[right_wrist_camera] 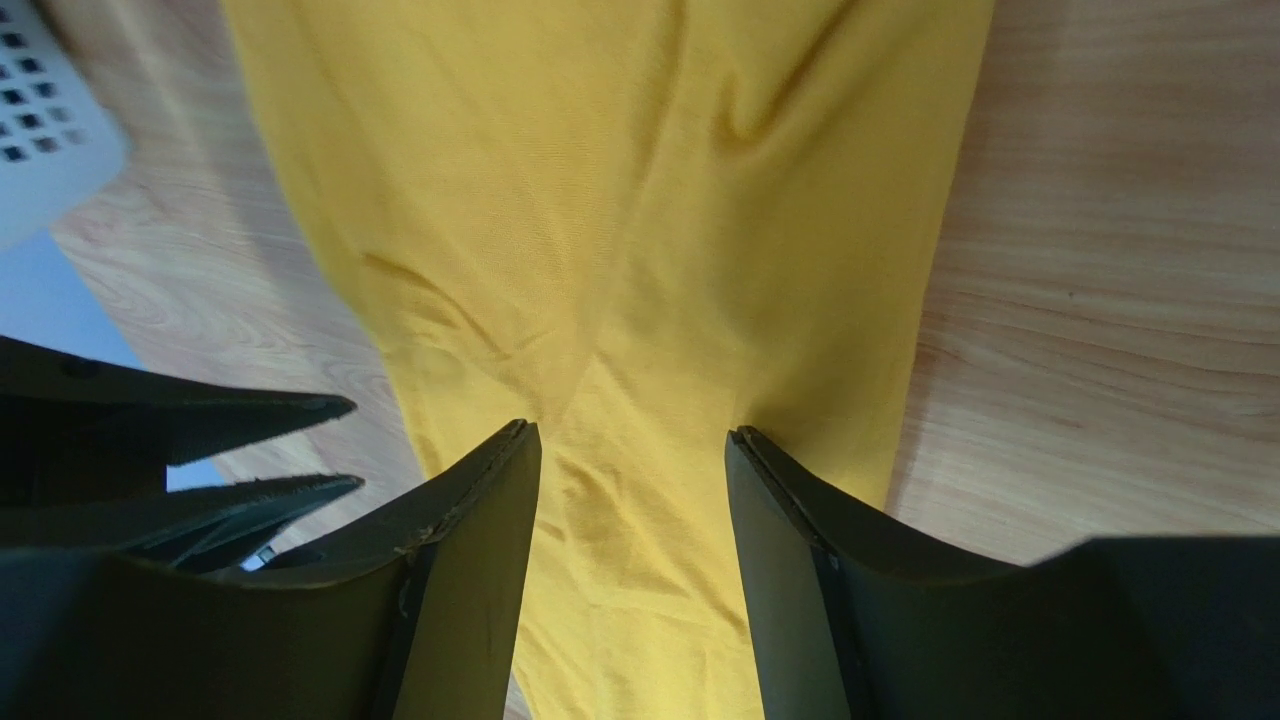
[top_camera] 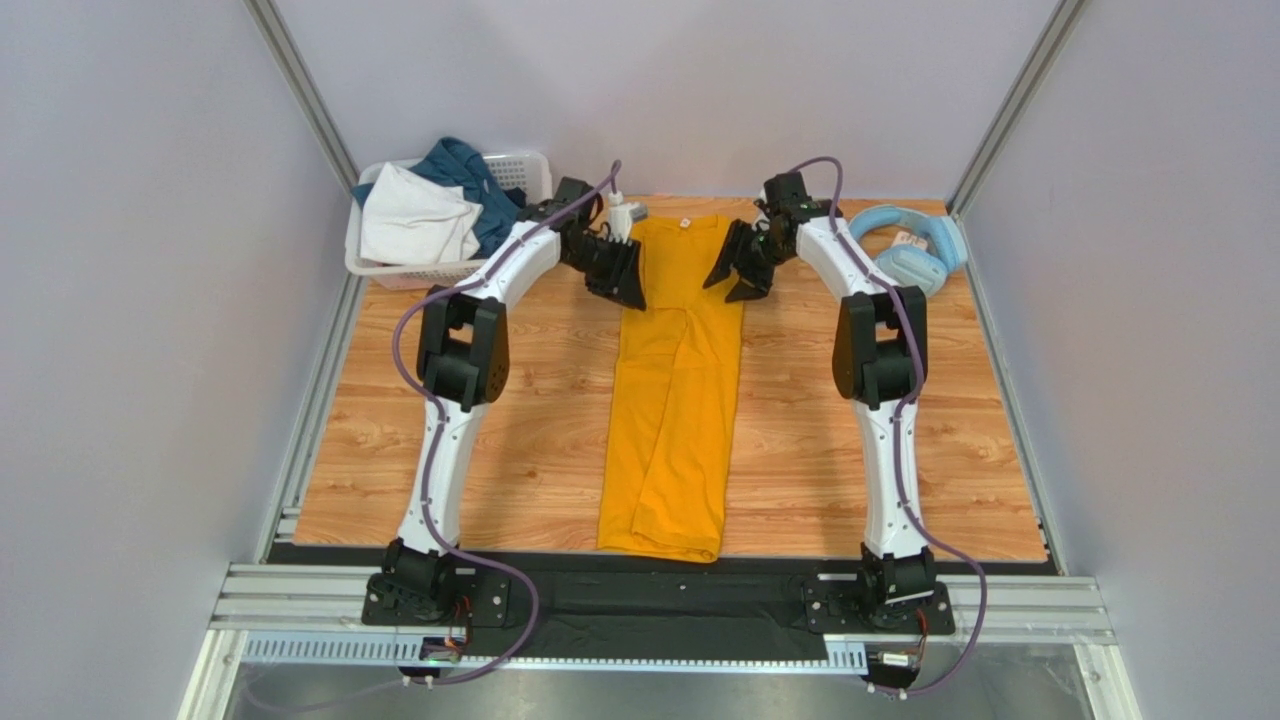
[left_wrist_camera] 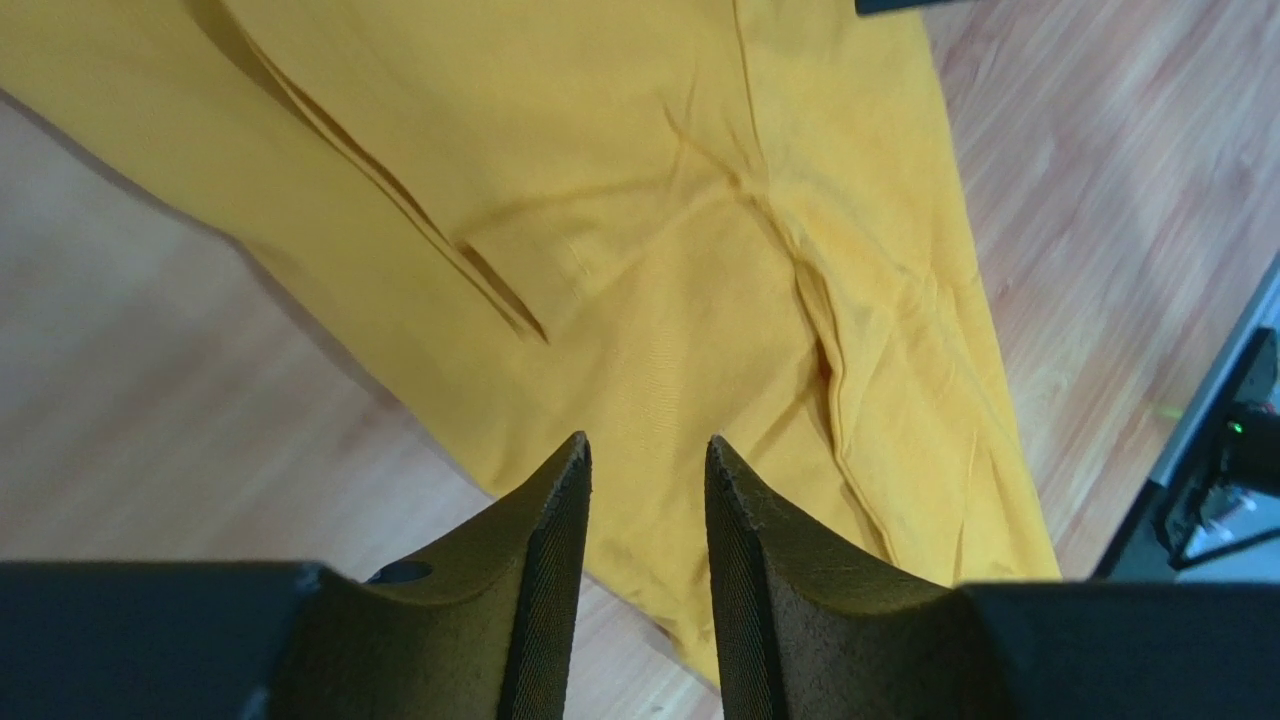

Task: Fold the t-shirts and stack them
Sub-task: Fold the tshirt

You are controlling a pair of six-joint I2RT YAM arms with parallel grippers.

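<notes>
Worktop (top_camera: 511, 450): wood-grain boards, and both arms are stretched out to the far end.
Mustard-yellow t-shirt (top_camera: 676, 390): flat on the boards, right down the middle between the two arms. It is folded into a long narrow strip, collar end far, hem end close to the arm bases.
Left gripper (top_camera: 619, 273): out at the shirt's far end, over its left edge, near the basket.
Left jaws: parted to a moderate gap. Yellow cloth shows plainly through it and nothing is pinched between them. Whether the tips touch the cloth, I cannot tell.
Left wrist view: a folded-in flap and long creases run across the shirt, with bare wood on both sides.
Right gripper (top_camera: 744, 267): directly opposite, over the shirt's right edge at the same far end.
Right jaws: standing apart too, with a clear gap full of yellow and no cloth gripped. Contact with the shirt is unclear.
Basket (top_camera: 526, 162): white lattice, at the far left corner.
White garment (top_camera: 413, 218): heaped in the basket, towards the front.
Teal-blue garment (top_camera: 458, 165): bundled behind and beside the white one, in the same basket.
Headphones (top_camera: 906, 245): light blue, in the far right corner, just beyond the right arm.
</notes>
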